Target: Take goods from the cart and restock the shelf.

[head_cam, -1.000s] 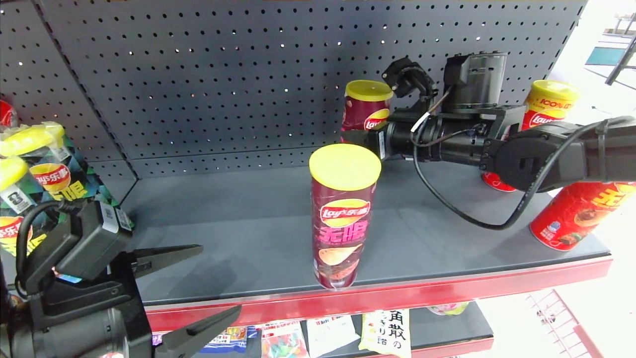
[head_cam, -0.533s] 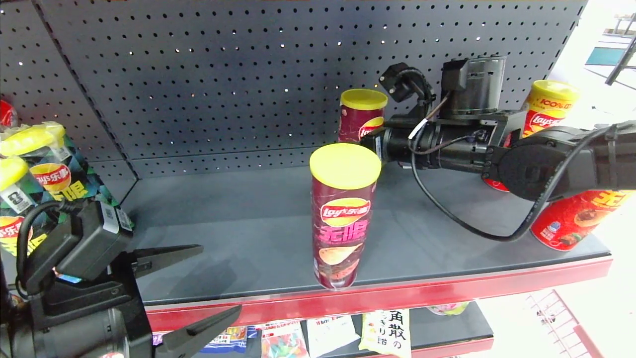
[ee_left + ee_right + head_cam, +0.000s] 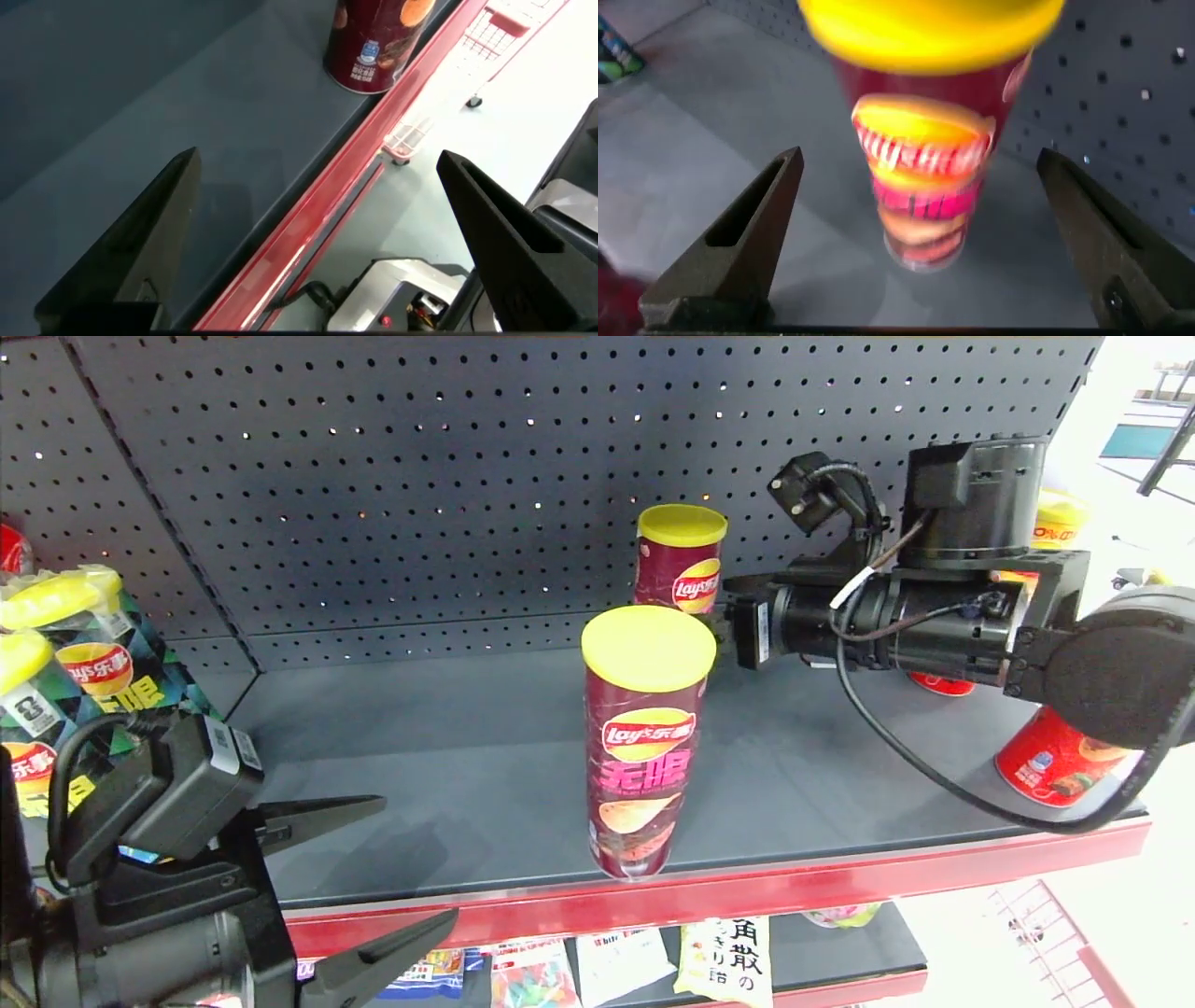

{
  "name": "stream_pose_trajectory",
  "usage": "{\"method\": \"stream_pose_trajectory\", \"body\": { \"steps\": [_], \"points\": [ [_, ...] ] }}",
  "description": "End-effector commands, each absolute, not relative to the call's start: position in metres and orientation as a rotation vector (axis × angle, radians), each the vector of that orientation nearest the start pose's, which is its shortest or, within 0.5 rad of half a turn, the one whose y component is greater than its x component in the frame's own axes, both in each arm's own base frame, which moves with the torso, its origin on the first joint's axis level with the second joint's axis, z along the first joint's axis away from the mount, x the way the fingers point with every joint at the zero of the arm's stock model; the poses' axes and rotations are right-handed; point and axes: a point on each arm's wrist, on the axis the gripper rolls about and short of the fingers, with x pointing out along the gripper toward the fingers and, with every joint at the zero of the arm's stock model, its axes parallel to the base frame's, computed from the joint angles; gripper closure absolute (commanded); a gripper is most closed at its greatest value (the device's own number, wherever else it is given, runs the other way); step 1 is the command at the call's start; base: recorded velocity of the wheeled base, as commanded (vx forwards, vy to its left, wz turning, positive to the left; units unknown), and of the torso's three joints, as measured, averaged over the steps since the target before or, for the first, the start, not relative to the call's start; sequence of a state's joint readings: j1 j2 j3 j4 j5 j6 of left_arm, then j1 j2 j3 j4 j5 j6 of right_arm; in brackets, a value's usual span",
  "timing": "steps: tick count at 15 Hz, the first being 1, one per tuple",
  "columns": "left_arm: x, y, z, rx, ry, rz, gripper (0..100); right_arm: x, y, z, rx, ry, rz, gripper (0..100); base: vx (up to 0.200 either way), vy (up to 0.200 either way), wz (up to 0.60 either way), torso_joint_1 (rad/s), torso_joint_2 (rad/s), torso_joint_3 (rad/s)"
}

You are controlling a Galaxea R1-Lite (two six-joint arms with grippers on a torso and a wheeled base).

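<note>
At the front edge of the grey shelf point(image 3: 467, 775), just behind its red lip, a maroon chip can with a yellow lid, the front can point(image 3: 644, 747), stands upright. Straight behind the front can, close to the pegboard point(image 3: 420, 476), a second maroon can of the same kind, the rear can point(image 3: 680, 560), also stands upright on the shelf. The right end effector point(image 3: 917, 157) is behind and to the right of the front can, pointing at the rear can. It is released: its two fingers are spread wide, with a gap showing between each one and the rear can's sides. The left end effector point(image 3: 415, 860) is below and to the left of the front can, level with the shelf's lip, likewise released and empty. Right of the front can, partly hidden behind the right arm, are red cans point(image 3: 1060, 765). Far to its left are wrapped packs point(image 3: 65, 644) of cans. Below the front can, packets point(image 3: 719, 957) lie on the lower shelf.
</note>
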State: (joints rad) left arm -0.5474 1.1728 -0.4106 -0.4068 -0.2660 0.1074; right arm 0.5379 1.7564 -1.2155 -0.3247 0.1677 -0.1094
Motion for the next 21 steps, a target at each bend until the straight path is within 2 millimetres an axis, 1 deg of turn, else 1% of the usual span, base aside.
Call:
{"method": "stream_pose_trajectory", "body": {
  "steps": [1,2,3,4,5,7,9,10,11,13,14,16,17,18,21],
  "points": [
    [0.136,-0.089,0.173,0.16,0.331,-0.812,0,0.274,0.163,0.255,-0.146,0.164,0.697,0,0.0,0.0,0.0,0.0,0.0,0.0],
    [0.138,-0.09,0.172,0.172,0.336,-0.797,0,0.267,0.154,0.256,-0.15,0.166,0.666,0,0.0,0.0,0.0,0.0,0.0,0.0],
    [0.139,-0.091,0.172,0.176,0.336,-0.794,0,0.265,0.152,0.255,-0.151,0.168,0.655,0,0.0,0.0,0.0,0.0,0.0,0.0],
    [0.14,-0.091,0.171,0.179,0.343,-0.793,0,0.256,0.143,0.252,-0.157,0.182,0.613,0,0.0,0.0,0.0,0.0,0.0,0.0],
    [0.142,-0.093,0.168,0.187,0.358,-0.793,0,0.243,0.134,0.251,-0.159,0.187,0.598,0,0.0,0.0,0.0,0.0,0.0,0.0],
    [0.146,-0.095,0.167,0.205,0.362,-0.796,0,0.225,0.125,0.251,-0.159,0.181,0.601,0,0.0,0.0,0.0,0.0,0.0,0.0],
    [0.152,-0.099,0.166,0.223,0.37,-0.8,0,0.201,0.112,0.251,-0.16,0.165,0.603,0,0.0,0.0,0.0,0.0,0.0,0.0],
    [0.156,-0.102,0.166,0.229,0.376,-0.803,0,0.185,0.106,0.251,-0.159,0.148,0.614,0,0.0,0.0,0.0,0.0,0.0,0.0],
    [0.159,-0.103,0.165,0.232,0.383,-0.8,0,0.173,0.1,0.249,-0.166,0.14,0.625,0,0.0,0.0,0.0,0.0,0.0,0.0],
    [0.165,-0.106,0.16,0.303,0.393,-0.757,0,0.142,0.085,0.242,-0.195,0.099,0.69,0,0.0,0.0,0.0,0.0,0.0,0.0],
    [0.166,-0.109,0.156,0.317,0.405,-0.764,0,0.123,0.075,0.24,-0.196,0.064,0.701,0,0.0,0.0,0.0,0.0,0.0,0.0],
    [0.168,-0.114,0.153,0.319,0.421,-0.789,0,0.108,0.065,0.239,-0.19,0.03,0.69,0,0.0,0.0,0.0,0.0,0.0,0.0],
    [0.169,-0.116,0.152,0.324,0.424,-0.799,0,0.104,0.062,0.239,-0.186,0.019,0.682,0,0.0,0.0,0.0,0.0,0.0,0.0],
    [0.173,-0.122,0.152,0.329,0.43,-0.812,0,0.1,0.056,0.24,-0.183,0.002,0.654,0,0.0,0.0,0.0,0.0,0.0,0.0],
    [0.189,-0.132,0.154,0.332,0.43,-0.801,0,0.095,0.049,0.241,-0.178,-0.015,0.615,0,0.0,0.0,0.0,0.0,0.0,0.0]
  ]
}}
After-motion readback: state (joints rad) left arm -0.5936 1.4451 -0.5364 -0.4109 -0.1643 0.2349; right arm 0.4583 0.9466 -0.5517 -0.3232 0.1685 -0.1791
